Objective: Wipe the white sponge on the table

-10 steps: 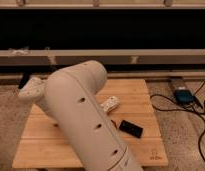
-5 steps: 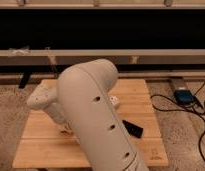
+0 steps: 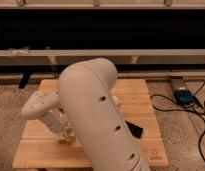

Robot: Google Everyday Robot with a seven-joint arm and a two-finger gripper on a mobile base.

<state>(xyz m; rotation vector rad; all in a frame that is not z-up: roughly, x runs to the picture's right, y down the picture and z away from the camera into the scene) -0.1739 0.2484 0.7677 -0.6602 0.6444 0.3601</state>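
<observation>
Partly behind the bulky arm [image 3: 98,117], the closed gripper [image 3: 66,135] hangs low over the table [image 3: 138,90], black object [image 3: 135,130] nearby

No legible text — none anywhere

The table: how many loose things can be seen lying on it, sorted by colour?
Black: 1, a flat object.
White: 1, an item peeking out beside the arm.
Total: 2 showing on the table; the arm hides the rest.
The gripper is low over the table's near left part.
</observation>
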